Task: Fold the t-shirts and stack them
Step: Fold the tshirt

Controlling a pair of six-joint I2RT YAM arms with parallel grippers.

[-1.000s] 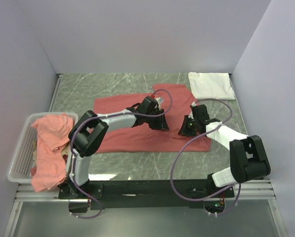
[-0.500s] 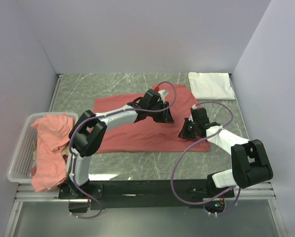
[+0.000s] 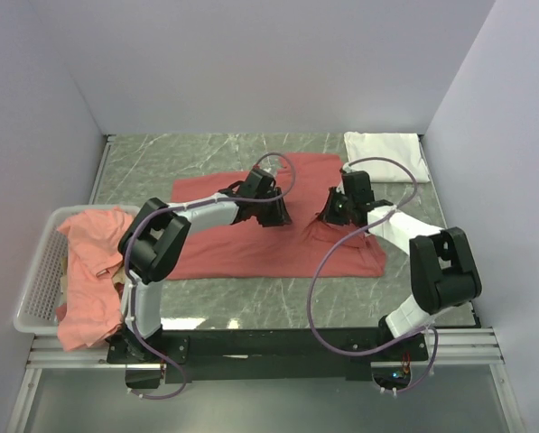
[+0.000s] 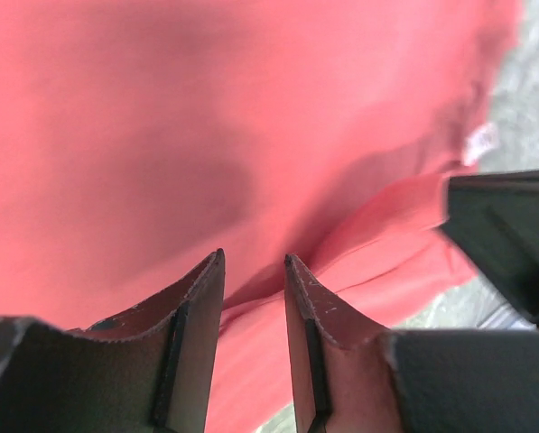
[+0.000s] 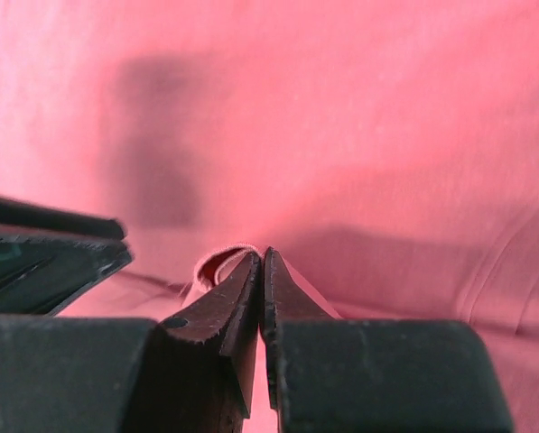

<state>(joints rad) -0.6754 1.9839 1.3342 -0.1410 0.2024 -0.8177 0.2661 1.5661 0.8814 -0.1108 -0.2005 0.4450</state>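
Note:
A coral-red t-shirt point(image 3: 242, 254) lies spread across the middle of the table. My right gripper point(image 3: 325, 216) is shut on a pinched fold of its cloth point(image 5: 217, 260), and the fabric rises in a small peak under it; in the right wrist view the gripper point(image 5: 262, 253) shows its jaws pressed together. Just left of it, my left gripper point(image 3: 281, 216) hovers low over the same t-shirt point(image 4: 161, 135). In the left wrist view the gripper point(image 4: 254, 259) is open with nothing between the fingers. A folded white t-shirt point(image 3: 385, 156) lies at the back right.
A white mesh basket point(image 3: 34, 280) at the left edge holds a heap of salmon t-shirts point(image 3: 93, 262) that spills over its front. The two grippers sit close together. Walls enclose the table on the left, back and right.
The right gripper has shut on the cloth and moved back, lifting it into a peak. The left gripper has swung back and then left over the shirt.

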